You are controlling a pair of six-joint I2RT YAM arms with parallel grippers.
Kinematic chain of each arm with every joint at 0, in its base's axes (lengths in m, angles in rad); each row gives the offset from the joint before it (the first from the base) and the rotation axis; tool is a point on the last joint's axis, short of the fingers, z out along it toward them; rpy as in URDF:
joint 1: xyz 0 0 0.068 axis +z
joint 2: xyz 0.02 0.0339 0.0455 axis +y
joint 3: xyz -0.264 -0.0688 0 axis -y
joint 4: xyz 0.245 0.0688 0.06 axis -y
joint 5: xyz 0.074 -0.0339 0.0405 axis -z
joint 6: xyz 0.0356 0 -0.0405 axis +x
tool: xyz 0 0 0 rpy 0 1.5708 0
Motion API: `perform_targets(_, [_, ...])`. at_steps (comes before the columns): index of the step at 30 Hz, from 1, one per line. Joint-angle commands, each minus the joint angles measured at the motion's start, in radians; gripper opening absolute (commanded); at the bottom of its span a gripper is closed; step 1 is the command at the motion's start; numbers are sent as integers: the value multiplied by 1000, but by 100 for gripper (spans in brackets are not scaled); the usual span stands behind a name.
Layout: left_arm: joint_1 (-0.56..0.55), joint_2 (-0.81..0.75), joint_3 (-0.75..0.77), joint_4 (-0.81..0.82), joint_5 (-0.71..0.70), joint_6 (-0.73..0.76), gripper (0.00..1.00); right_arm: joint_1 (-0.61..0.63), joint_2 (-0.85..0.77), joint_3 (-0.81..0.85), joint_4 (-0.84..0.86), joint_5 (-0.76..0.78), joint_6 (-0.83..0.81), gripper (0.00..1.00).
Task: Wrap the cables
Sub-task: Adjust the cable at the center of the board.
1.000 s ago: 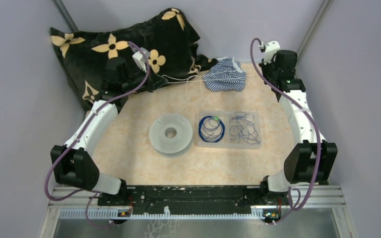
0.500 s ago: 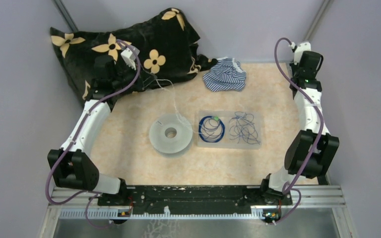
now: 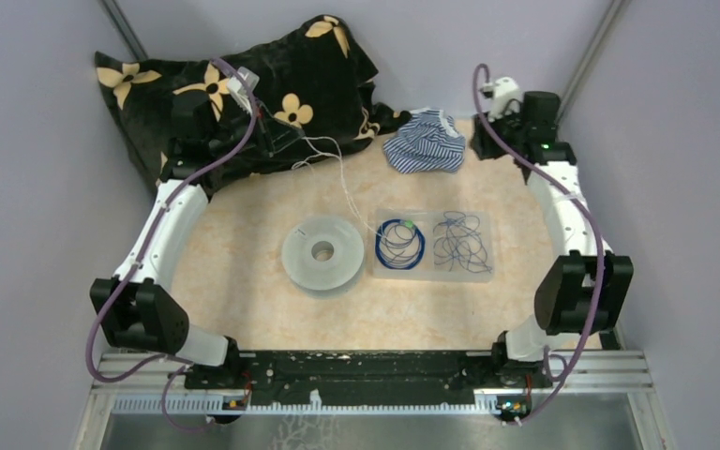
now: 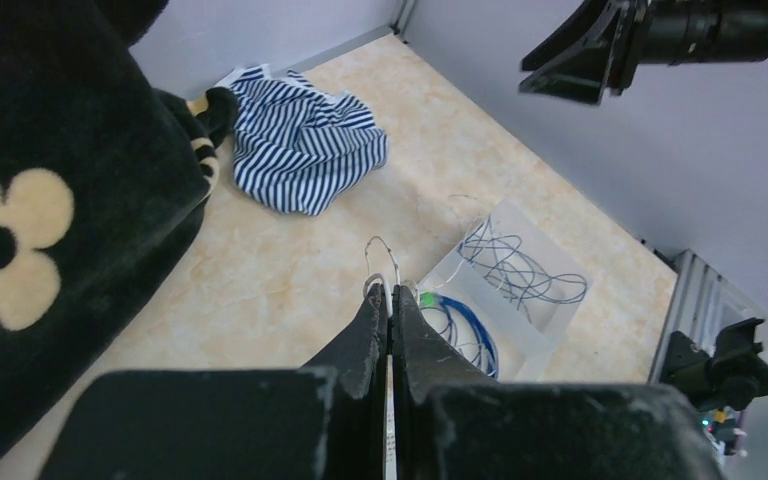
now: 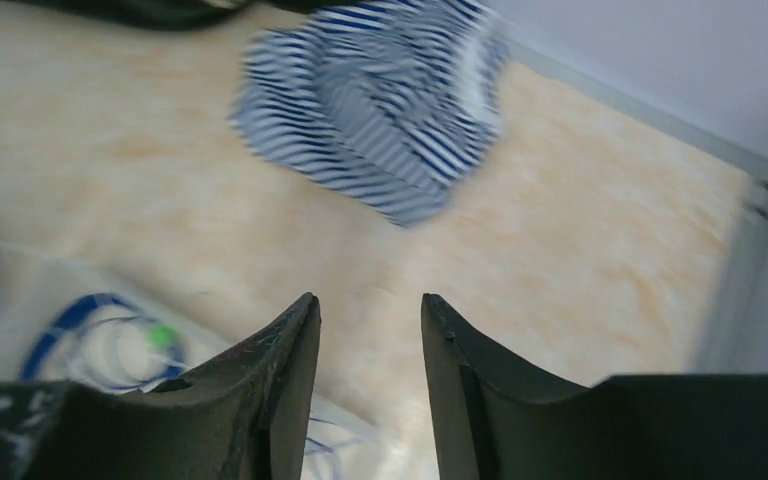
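A blue ring-like cable coil (image 3: 400, 245) with a green bit lies on a clear sheet (image 3: 431, 273), beside a loose dark blue tangle (image 3: 462, 242). My left gripper (image 3: 284, 141), raised at the edge of the black pillow, is shut on a thin whitish wire (image 3: 342, 184) that runs down to the coil. In the left wrist view the gripper (image 4: 388, 291) pinches that wire (image 4: 381, 245) above the coil (image 4: 467, 327) and the tangle (image 4: 520, 273). My right gripper (image 3: 481, 141) is open and empty near the striped cloth. The right wrist view shows it (image 5: 368, 306) open above bare table, the coil (image 5: 100, 322) at lower left.
A pale translucent spool (image 3: 322, 253) lies left of the sheet. A black flowered pillow (image 3: 244, 75) fills the back left. A blue-and-white striped cloth (image 3: 424, 141) lies at the back middle, also in the right wrist view (image 5: 380, 100). Walls close in on three sides.
The right arm swung out toward the right wall, then back left to the striped cloth. The left gripper shifted slightly back with the whitish wire, whose free run now leads down to the coil.
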State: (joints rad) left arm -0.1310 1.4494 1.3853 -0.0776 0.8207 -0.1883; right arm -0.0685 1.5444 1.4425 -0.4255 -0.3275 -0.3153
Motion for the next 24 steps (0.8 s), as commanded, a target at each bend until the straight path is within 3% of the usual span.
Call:
perform_targets(1, [-32, 29, 48, 49, 50, -100, 0, 181, -62, 51, 60, -269, 108, 46])
perform_targets(8, [-89, 42, 50, 55, 62, -133, 0, 345, 4, 117, 186, -377, 258, 59])
perform_targets(14, [-134, 42, 27, 90, 69, -173, 0, 426, 58, 143, 209, -393, 305, 61])
perform_targets(24, [-175, 55, -3, 147, 96, -250, 0, 495, 58, 47, 260, -326, 309, 61])
